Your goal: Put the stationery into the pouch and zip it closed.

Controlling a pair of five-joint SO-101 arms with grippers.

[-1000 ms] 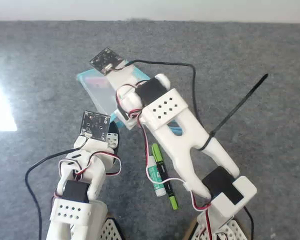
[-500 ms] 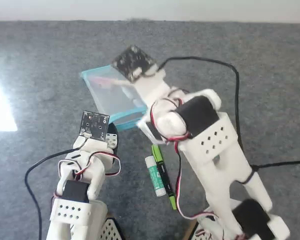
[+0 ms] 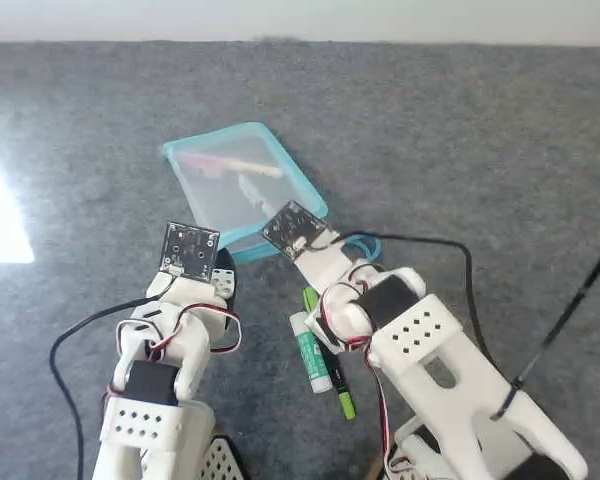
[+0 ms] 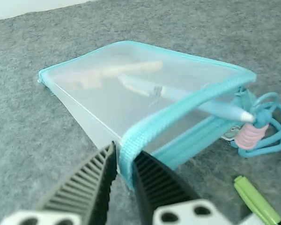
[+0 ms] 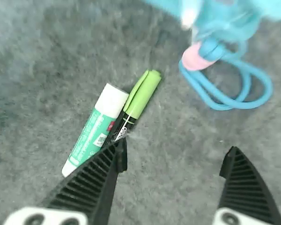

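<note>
A translucent pouch (image 3: 230, 180) with a teal zipper edge lies flat, with a pen (image 4: 196, 101) and a pink item inside. My left gripper (image 4: 124, 164) is shut on the pouch's near teal rim (image 4: 178, 112); in the high view it sits at the pouch's near corner (image 3: 225, 272). A green marker (image 3: 314, 304) and a white-and-green glue stick (image 3: 309, 355) lie side by side on the table. My right gripper (image 5: 173, 164) hangs open just above them, over the marker (image 5: 139, 98) and glue stick (image 5: 91, 131), with nothing between its fingers.
A blue cord loop (image 5: 239, 89) with a pink bead (image 5: 199, 61) trails from the pouch's zipper end (image 3: 365, 245). Grey carpet-like table (image 3: 500, 150) spreads to the right and far side. A black cable (image 3: 430, 245) runs by the right arm.
The right arm has drawn back from over the pouch toward the near side and now hovers above the marker and glue stick. The left arm has kept still.
</note>
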